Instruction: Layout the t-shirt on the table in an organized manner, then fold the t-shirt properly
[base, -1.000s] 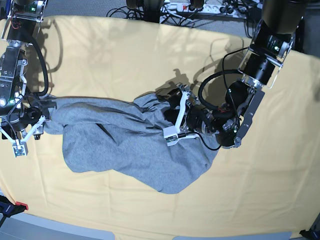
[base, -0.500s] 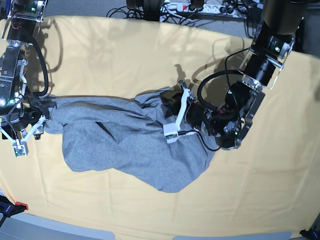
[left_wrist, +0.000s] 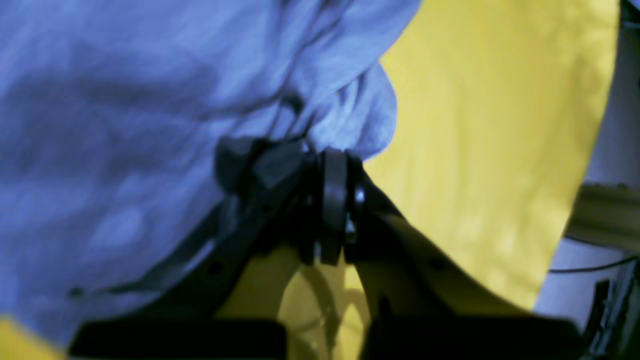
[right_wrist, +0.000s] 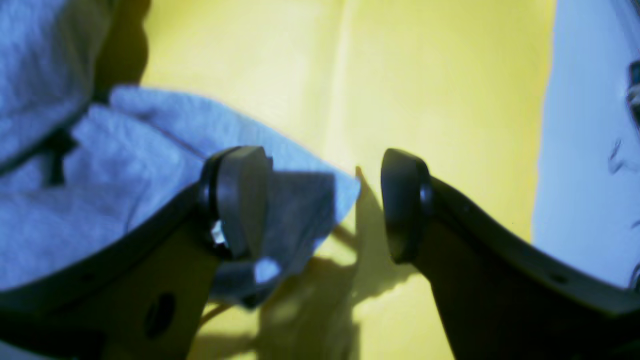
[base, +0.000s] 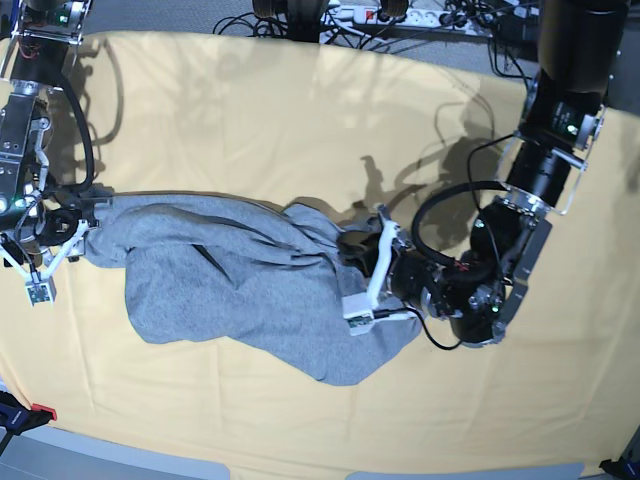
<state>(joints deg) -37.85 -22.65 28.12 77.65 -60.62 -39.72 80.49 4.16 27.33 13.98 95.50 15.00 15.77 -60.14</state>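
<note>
T-shirt (base: 240, 285) lay bunched in a crumpled grey heap across the middle-left of the surface (base: 300, 110), plain side showing, no lettering visible, sleeves and hem not tellable from the folds. Left gripper (left_wrist: 327, 175), on the right of the base view, was closed on a pinch of the t-shirt at the heap's right end; the wrist view showed the pads pressed together with a gather of grey cloth rising out of them and yellow cloth beyond. Right gripper (right_wrist: 320, 200), at the heap's left end near the surface's left edge, stood with pads apart; a flap of the shirt's edge lay against the inner pad and reached partway into the gap, but nothing was clamped. Judged step: securing both ends so the shirt could be spread flat. To do it well, the right gripper probably needed to slide further onto that flap before closing, so the pads took the edge and not just its tip. Which layers the left pinch had caught could not be told; a bite through several folds would drag the bundle rather than open it. Once both held, pulling the ends apart, low over the surface and evenly, looked the sound way to draw out wrinkles. Risk: thin cloth slipping from a shallow right-hand bite.
</note>
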